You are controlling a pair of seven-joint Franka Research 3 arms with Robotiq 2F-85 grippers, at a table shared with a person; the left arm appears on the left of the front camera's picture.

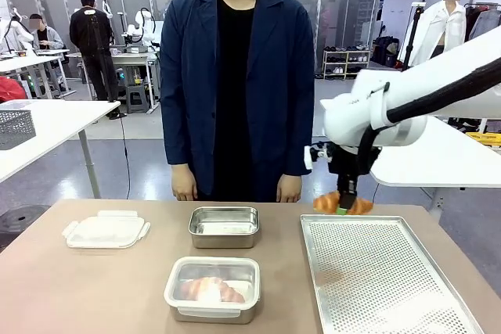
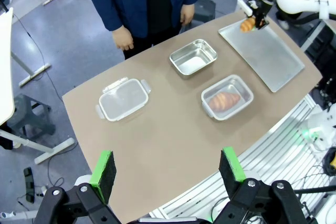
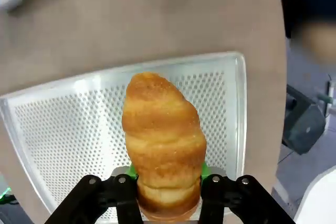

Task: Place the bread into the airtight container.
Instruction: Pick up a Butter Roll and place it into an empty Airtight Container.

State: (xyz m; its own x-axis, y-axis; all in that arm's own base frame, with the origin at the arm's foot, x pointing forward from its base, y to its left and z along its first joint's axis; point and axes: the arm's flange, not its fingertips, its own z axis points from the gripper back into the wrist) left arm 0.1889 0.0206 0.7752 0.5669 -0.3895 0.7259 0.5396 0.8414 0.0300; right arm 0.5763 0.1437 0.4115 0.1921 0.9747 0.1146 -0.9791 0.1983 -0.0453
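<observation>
My right gripper (image 1: 343,207) is shut on a golden croissant (image 3: 163,135) and holds it in the air above the far edge of the perforated metal tray (image 1: 383,271); the same croissant (image 1: 344,205) hangs just past the tray's far left corner. A second croissant (image 1: 210,289) lies in the near steel container (image 1: 213,290). Behind it stands an empty steel container (image 1: 224,227). My left gripper (image 2: 167,167) is open, high above the table's near side, with nothing between its green pads.
A clear plastic lid (image 1: 106,231) lies at the table's left. A person in a dark jacket stands at the far edge, hands (image 1: 185,191) hanging down by the table. The tray (image 3: 68,129) fills the table's right part.
</observation>
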